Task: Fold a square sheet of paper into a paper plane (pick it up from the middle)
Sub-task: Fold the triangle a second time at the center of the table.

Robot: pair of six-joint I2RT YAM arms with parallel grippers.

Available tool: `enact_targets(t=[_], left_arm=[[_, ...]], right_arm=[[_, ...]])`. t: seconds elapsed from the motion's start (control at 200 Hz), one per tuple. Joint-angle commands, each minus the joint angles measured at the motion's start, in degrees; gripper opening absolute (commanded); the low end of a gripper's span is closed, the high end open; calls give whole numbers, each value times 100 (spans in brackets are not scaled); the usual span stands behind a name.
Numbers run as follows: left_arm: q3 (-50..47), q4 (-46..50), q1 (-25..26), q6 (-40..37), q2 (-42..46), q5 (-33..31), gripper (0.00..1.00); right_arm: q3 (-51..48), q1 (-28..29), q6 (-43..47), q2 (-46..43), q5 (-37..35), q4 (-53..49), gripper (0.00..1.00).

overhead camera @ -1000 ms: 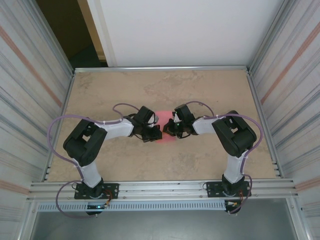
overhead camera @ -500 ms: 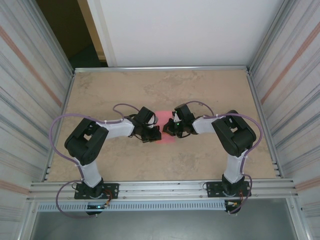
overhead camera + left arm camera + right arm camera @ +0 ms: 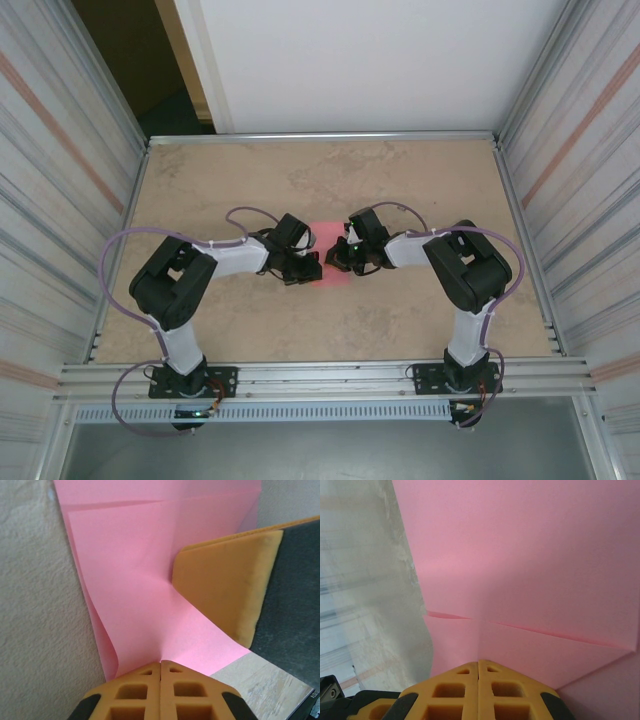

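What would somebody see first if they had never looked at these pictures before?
The bright pink-red square sheet of paper, creased and partly folded, stands out in the middle of the speckled tan table. From either side, the closed left pincer and the closed right pincer reach in, and both have their orange tips on the paper.

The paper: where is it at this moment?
In the top view the paper lies at the middle of the table, between the left gripper and the right gripper, whose shut tips both meet it.
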State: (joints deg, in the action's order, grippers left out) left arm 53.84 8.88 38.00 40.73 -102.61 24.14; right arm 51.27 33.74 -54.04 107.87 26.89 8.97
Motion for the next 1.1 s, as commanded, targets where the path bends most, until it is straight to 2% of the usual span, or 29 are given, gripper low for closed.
enact_targets(t=[0.0,0.426,0.697,0.872,1.092], left_arm=[[-158,166,23,-58,-80,-63,3],[-820,-58,-25,160,235,-6,4],[-1540,-327,-55,646,1132,136,4],[-1320,-590,-82,374,1612,211,5],[-608,-672,-91,240,917,263,3]], right_arm=[[-205,-43,-38,469,-602,-998,0],[-205,-47,-1,479,-622,-1064,0],[-272,-62,-26,516,-572,-962,0],[-321,-51,-69,506,-543,-845,0],[-354,-54,-148,522,-504,-705,0]])
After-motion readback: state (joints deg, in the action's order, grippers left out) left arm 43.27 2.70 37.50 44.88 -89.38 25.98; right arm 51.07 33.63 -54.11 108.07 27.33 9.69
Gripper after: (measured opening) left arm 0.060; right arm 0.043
